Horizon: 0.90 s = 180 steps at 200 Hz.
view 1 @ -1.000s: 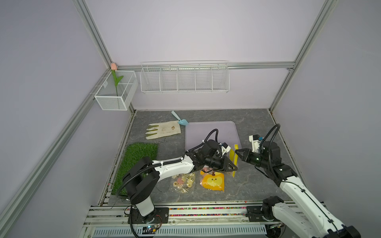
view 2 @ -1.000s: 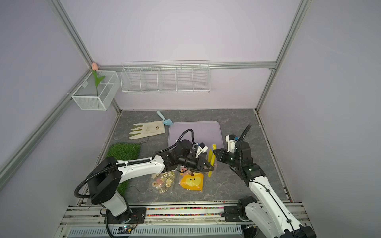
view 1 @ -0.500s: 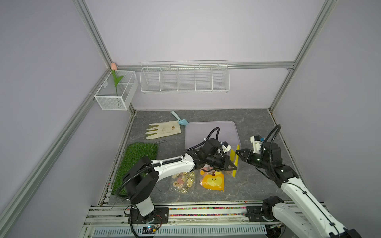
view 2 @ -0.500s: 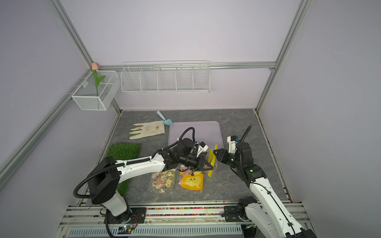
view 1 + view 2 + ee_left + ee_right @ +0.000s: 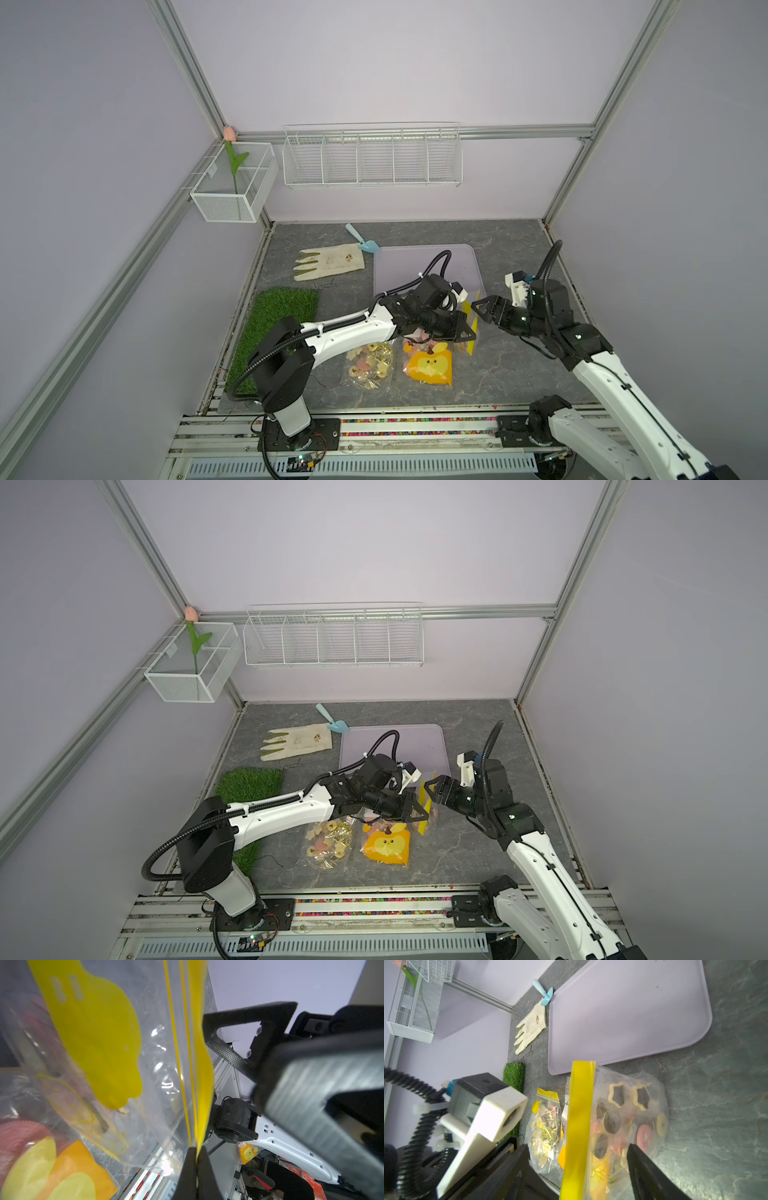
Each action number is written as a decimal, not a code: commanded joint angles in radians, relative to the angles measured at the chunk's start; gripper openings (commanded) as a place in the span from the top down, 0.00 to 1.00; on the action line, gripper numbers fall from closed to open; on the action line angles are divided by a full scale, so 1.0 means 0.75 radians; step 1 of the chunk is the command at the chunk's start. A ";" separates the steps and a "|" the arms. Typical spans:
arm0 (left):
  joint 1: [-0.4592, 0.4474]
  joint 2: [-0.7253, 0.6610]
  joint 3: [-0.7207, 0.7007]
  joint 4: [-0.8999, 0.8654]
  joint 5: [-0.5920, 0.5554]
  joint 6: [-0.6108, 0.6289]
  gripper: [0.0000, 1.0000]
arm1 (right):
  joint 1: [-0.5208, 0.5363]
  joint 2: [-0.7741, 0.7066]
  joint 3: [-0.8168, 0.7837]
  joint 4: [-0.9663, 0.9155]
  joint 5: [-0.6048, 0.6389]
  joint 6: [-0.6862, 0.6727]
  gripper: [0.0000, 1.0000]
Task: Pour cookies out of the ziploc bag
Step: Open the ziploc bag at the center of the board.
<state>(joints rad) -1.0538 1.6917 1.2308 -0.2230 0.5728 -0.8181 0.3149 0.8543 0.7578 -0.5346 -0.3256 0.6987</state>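
The clear ziploc bag (image 5: 648,1088) stands on edge on the grey table, just in front of the lilac tray, its yellow zip strip (image 5: 581,1115) upright. Inside it are the cookies (image 5: 618,1097): cream-rimmed dark pieces, dark discs and pink rounds. My left gripper (image 5: 196,1152) is shut on the yellow strip (image 5: 199,1084); both top views show it at the bag's left side (image 5: 465,330) (image 5: 415,812). My right gripper (image 5: 577,1149) is open, one finger on each side of the strip without touching it, reaching in from the right (image 5: 478,309) (image 5: 432,789).
A second small bag (image 5: 370,365) of cream shapes and gold bits lies at the front, with an orange cartoon-face piece (image 5: 428,365) beside it. The lilac tray (image 5: 399,262), a glove (image 5: 328,266), a blue scoop (image 5: 361,243) and a grass mat (image 5: 278,328) lie further back and left.
My right gripper has opened and let go of the yellow strip, staying near it. My left gripper has closed fully on the strip.
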 commanded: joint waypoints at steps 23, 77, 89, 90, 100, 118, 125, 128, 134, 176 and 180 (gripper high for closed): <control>-0.008 -0.018 0.047 -0.084 -0.046 0.061 1.00 | 0.040 0.065 0.014 -0.045 0.029 0.026 0.35; -0.009 -0.025 0.034 -0.090 -0.057 0.067 1.00 | 0.053 0.050 -0.003 -0.021 0.062 0.040 0.58; -0.008 -0.025 0.034 -0.088 -0.053 0.066 1.00 | 0.053 0.050 -0.006 -0.012 0.062 0.041 0.61; -0.008 -0.026 0.034 -0.088 -0.054 0.066 1.00 | 0.053 0.051 -0.006 -0.011 0.062 0.040 0.61; -0.009 -0.026 0.031 -0.078 -0.045 0.063 1.00 | 0.053 0.057 -0.010 -0.003 0.058 0.038 0.62; -0.009 -0.030 0.022 -0.062 -0.036 0.058 1.00 | 0.053 0.063 -0.022 0.044 0.031 0.041 0.65; -0.008 -0.030 0.020 -0.063 -0.039 0.058 1.00 | 0.053 0.067 -0.025 0.054 0.029 0.043 0.65; -0.009 -0.032 0.020 -0.061 -0.039 0.058 1.00 | 0.053 0.068 -0.027 0.058 0.029 0.043 0.66; -0.009 -0.032 0.018 -0.058 -0.040 0.058 1.00 | 0.053 0.070 -0.029 0.069 0.024 0.044 0.66; -0.010 -0.058 -0.003 -0.032 -0.036 0.065 1.00 | 0.053 0.059 -0.059 0.140 0.002 0.032 0.59; -0.010 -0.060 -0.003 -0.031 -0.036 0.066 1.00 | 0.053 0.062 -0.061 0.140 0.003 0.031 0.58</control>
<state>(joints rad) -1.0550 1.6833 1.2377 -0.2653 0.5468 -0.7841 0.3489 0.9077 0.7334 -0.4732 -0.3134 0.7292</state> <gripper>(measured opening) 0.046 0.391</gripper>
